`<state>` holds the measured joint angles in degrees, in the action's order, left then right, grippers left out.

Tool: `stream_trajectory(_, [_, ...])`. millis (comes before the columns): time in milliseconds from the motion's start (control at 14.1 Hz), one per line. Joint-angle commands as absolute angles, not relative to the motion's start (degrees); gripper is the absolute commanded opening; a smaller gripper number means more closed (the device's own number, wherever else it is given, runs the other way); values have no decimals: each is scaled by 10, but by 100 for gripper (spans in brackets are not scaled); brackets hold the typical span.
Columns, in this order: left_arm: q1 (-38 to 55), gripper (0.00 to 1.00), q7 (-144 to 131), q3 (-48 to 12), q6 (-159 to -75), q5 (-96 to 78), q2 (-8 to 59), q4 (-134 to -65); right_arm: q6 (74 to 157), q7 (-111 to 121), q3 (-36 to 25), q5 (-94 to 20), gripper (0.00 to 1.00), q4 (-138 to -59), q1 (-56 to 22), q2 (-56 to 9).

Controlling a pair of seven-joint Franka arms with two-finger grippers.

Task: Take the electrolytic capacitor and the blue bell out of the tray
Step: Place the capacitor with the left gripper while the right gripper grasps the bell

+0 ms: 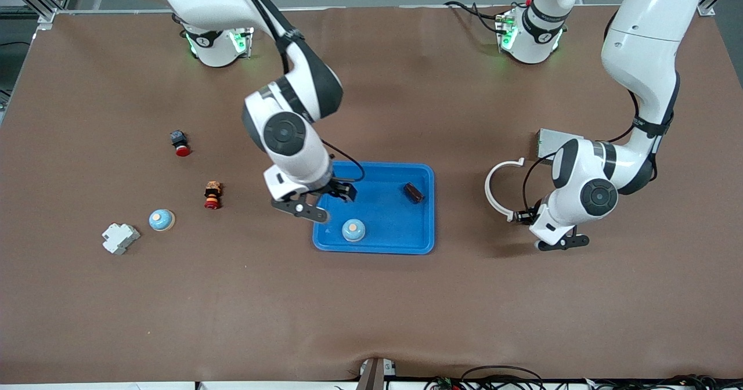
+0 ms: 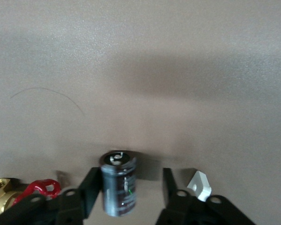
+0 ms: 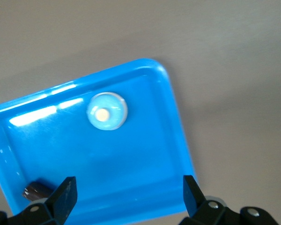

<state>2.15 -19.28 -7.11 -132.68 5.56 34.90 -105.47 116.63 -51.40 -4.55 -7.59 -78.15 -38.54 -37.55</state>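
Observation:
In the left wrist view a dark cylindrical capacitor (image 2: 118, 183) with a silver top stands between the fingers of my left gripper (image 2: 131, 177). It lies against one finger, and a gap shows to the other. That gripper (image 1: 524, 216) is open, low over the bare table toward the left arm's end, beside a white ring (image 1: 499, 187). The blue tray (image 1: 426, 172) holds a pale blue bell (image 1: 353, 230) and a dark capacitor (image 1: 413, 192). My right gripper (image 1: 345, 191) hangs open and empty over the tray (image 3: 173, 122). From its wrist view the bell (image 3: 107, 111) and the tray's capacitor (image 3: 35, 190) also show.
Toward the right arm's end lie a second bell (image 1: 161, 220), a grey-white block (image 1: 120, 238) and two red-capped buttons (image 1: 181, 143) (image 1: 212, 195). A grey box (image 1: 548, 139) sits by the left arm. A red and brass part (image 2: 37, 188) and a white piece (image 2: 200, 183) lie beside the left gripper.

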Motion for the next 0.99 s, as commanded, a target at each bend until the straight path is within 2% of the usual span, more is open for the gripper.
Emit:
stream_trajectory(0, [24,100,-234,-73,-1328,69,348,-1050,1180,-553,-53,-73,100,-712,-394,-434])
stream_trajectory(283, [28,100,-252,-74,-1321,69,344,-1039,1199,-580,-57,-70,100,-651,-405,-507])
stream_trajectory(495, [30,100,-283,-77,-1313,69,341,-1028,1224,-581,-58,-65,100,-634,-405,-542])
stream_trajectory(919, [30,100,-452,-114,-1300,56,322,-1013,1254,-579,-59,-43,100,-634,-401,-571])
